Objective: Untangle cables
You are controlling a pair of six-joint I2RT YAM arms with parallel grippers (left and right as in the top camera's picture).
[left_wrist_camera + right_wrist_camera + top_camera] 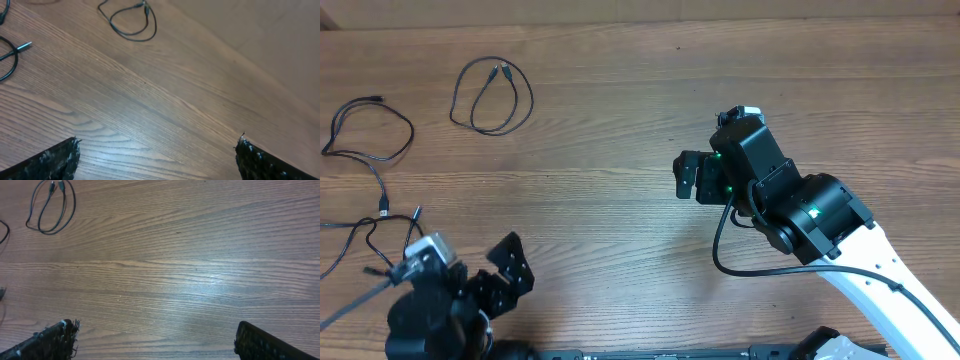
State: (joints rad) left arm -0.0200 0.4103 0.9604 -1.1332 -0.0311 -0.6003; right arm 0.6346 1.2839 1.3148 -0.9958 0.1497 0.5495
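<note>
Three thin black cables lie apart on the wooden table's left side. One forms a closed loop (492, 95), also visible in the left wrist view (132, 22) and the right wrist view (50, 207). A second cable (370, 135) curves near the left edge. The third cable (360, 235) lies at the lower left, its plug end (22, 46) showing close to my left arm. My left gripper (515, 262) (157, 152) is open over bare wood at the front left. My right gripper (682, 178) (155, 337) is open near the table's middle, holding nothing.
The wooden table (620, 230) fills every view. The right arm's own thick black cable (730, 255) hangs beside its white link. The left arm's base sits at the front edge.
</note>
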